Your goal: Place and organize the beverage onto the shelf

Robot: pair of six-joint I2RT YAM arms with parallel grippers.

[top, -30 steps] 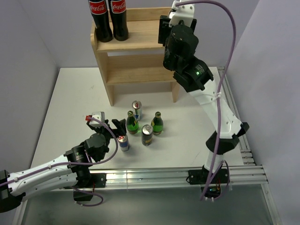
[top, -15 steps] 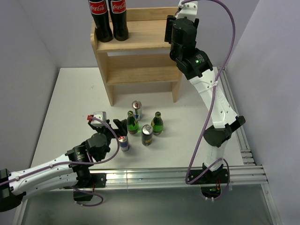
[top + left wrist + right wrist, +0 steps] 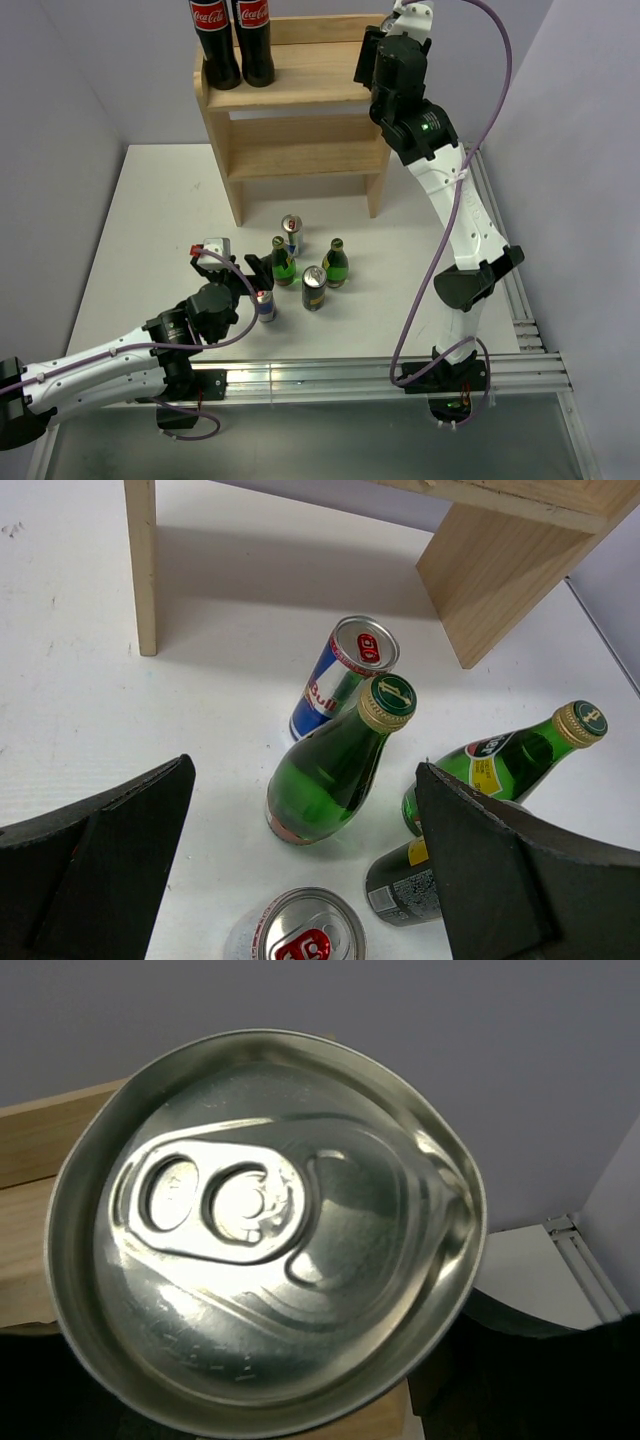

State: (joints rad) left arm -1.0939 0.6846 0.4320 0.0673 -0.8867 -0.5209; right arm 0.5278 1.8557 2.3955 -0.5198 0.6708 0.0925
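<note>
Silver aluminium can (image 3: 265, 1230), gripped by the right gripper (image 3: 364, 62) at the right end of the light wooden two-tier shelf (image 3: 300, 92), should go down upright and slowly onto the top tier; the left gripper (image 3: 248, 268) is wide open.

We note the shelf (image 3: 310, 82) as matt unpainted wood, the can (image 3: 265, 1230) as shiny bare metal on top, the green bottles (image 3: 325, 775) as glossy glass.

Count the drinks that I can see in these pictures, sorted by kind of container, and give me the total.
Cola bottles: 2, on the top tier of the shelf
Green glass bottles: 2, on the table
Cans: 4, three on the table and the held can in the right gripper
Total: 8
</note>
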